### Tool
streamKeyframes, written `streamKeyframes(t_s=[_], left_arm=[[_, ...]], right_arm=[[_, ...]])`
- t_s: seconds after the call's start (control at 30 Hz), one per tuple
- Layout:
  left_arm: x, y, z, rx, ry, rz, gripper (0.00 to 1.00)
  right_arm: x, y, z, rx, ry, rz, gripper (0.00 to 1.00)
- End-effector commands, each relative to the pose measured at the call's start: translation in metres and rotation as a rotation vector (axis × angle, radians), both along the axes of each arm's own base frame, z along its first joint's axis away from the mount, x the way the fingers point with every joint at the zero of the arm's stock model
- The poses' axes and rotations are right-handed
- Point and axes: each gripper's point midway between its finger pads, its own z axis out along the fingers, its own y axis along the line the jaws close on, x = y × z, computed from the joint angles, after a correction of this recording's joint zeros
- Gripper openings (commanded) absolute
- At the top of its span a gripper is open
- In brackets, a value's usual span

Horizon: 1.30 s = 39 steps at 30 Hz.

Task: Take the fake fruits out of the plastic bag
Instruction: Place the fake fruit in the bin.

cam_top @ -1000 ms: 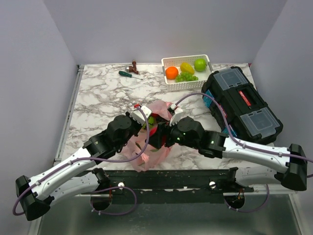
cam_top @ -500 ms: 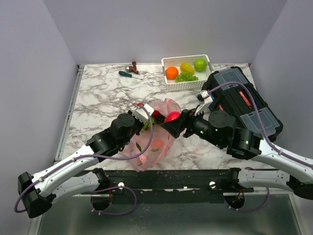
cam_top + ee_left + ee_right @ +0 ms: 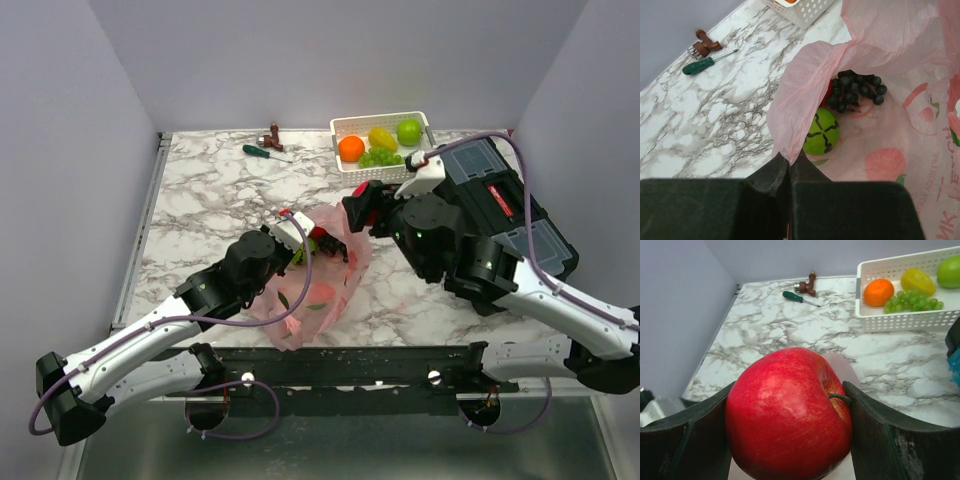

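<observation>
Right gripper (image 3: 362, 208) lifts a red apple (image 3: 790, 435) while the left gripper (image 3: 789, 172) pins the plastic bag (image 3: 318, 290).

In the right wrist view the 2 fingers (image 3: 880, 440) press against either side of the red apple, which fills the lower centre of the frame. In the top view that gripper hangs at frame centre, just above and right of the bag's mouth. The left gripper's jaws are pressed together on the bag's pink rim, at the bottom centre of the left wrist view. Inside the bag lie a dark grape bunch (image 3: 857, 90) and, below it, a green fruit (image 3: 821, 131) with dark lines. The bag lies on the marble table (image 3: 210, 200), lower centre. In the upper centre a white basket (image 3: 340, 125) holds an orange (image 3: 351, 148), a lemon (image 3: 382, 137), a green apple (image 3: 409, 131) and green grapes (image 3: 381, 157).
</observation>
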Motion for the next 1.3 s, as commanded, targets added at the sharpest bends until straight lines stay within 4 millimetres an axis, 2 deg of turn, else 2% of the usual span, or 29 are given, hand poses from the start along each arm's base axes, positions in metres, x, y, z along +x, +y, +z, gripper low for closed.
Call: streamKeyframes(t_s=[0.0, 0.17, 0.33, 0.53, 0.7, 0.8, 0.83, 1.07, 1.27], left_arm=[[0.001, -0.004, 0.015, -0.041, -0.016, -0.012, 0.0], [-0.002, -0.007, 0.017, -0.047, -0.008, -0.028, 0.0], [-0.003, -0.005, 0.019, -0.062, -0.028, -0.029, 0.0], [-0.005, -0.009, 0.02, -0.067, -0.014, -0.048, 0.0], [-0.007, -0.012, 0.022, -0.077, -0.004, -0.065, 0.0], [-0.008, -0.012, 0.024, -0.087, -0.009, -0.066, 0.0], [-0.008, -0.011, 0.025, -0.09, -0.012, -0.067, 0.0], [-0.011, -0.013, 0.029, -0.11, -0.014, -0.083, 0.0], [-0.011, -0.016, 0.027, -0.111, -0.005, -0.092, 0.0]], right_arm=[[0.04, -0.02, 0.007, -0.099, -0.03, -0.132, 0.08], [0.097, -0.029, -0.001, -0.073, 0.019, -0.147, 0.07], [0.16, -0.04, -0.029, -0.12, 0.083, -0.217, 0.06], [0.227, -0.055, -0.075, -0.277, 0.123, -0.361, 0.06], [0.274, -0.069, -0.101, -0.383, 0.134, -0.445, 0.1], [0.302, -0.08, -0.123, -0.453, 0.152, -0.49, 0.1], [0.311, -0.084, -0.135, -0.482, 0.167, -0.504, 0.1], [0.354, -0.105, -0.168, -0.676, 0.176, -0.603, 0.13], [0.376, -0.129, -0.191, -0.805, 0.188, -0.664, 0.17]])
